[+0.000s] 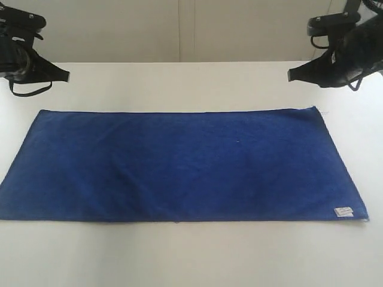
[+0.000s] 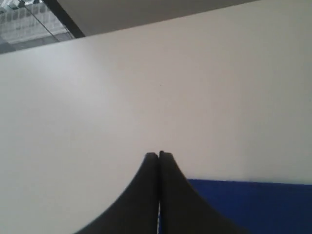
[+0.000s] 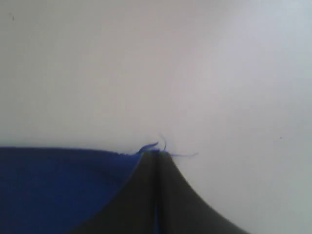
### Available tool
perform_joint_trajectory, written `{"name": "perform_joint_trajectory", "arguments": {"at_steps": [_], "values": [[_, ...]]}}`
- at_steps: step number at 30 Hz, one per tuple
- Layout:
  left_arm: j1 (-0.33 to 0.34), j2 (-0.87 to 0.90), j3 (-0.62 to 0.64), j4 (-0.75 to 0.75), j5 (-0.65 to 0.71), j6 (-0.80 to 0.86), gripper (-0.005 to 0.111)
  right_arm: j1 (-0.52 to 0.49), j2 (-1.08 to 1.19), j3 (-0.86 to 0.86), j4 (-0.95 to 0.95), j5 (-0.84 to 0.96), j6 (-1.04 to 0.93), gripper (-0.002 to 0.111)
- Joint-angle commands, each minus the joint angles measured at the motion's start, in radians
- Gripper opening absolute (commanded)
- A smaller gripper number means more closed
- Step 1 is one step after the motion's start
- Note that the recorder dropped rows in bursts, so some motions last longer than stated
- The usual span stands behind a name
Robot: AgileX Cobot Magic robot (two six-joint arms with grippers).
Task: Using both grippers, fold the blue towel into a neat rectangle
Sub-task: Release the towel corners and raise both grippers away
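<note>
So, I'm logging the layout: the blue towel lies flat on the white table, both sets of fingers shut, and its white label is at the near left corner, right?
Not the left: the exterior view shows the label at the towel's near right corner. The towel lies flat on the table, with left fingers and right fingers shut.

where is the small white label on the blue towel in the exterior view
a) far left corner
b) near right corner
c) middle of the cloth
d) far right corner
B: the white label sits at the near right corner of the blue towel, well away from the cloth's middle and its far edge.
</note>
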Motion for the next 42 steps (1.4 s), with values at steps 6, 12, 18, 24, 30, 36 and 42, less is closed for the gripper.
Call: {"name": "perform_joint_trajectory", "arguments": {"at_steps": [6, 12, 18, 24, 30, 36, 42], "values": [[0.009, 0.042, 0.002, -0.496, 0.159, 0.531, 0.000, -0.091, 0.152, -0.143, 0.454, 0.153, -0.396, 0.000], [0.024, 0.066, 0.002, -0.806, 0.206, 0.827, 0.000, -0.098, 0.218, -0.143, 0.454, 0.089, -0.396, 0.000], [0.024, 0.066, 0.002, -0.806, 0.222, 0.827, 0.000, -0.098, 0.232, -0.143, 0.421, 0.096, -0.396, 0.000], [0.024, 0.066, 0.002, -0.806, 0.255, 0.827, 0.000, -0.106, 0.243, -0.143, 0.403, 0.120, -0.320, 0.000], [0.024, 0.066, 0.002, -0.806, 0.256, 0.827, 0.000, -0.117, 0.231, -0.143, 0.401, 0.116, -0.290, 0.000], [0.024, 0.009, 0.000, -0.806, 0.310, 0.834, 0.000, -0.117, 0.121, -0.143, 0.409, 0.132, -0.290, 0.000], [0.027, -0.095, 0.000, -0.936, 0.447, 1.003, 0.000, -0.117, -0.003, -0.143, 0.409, 0.302, -0.316, 0.000]]}}
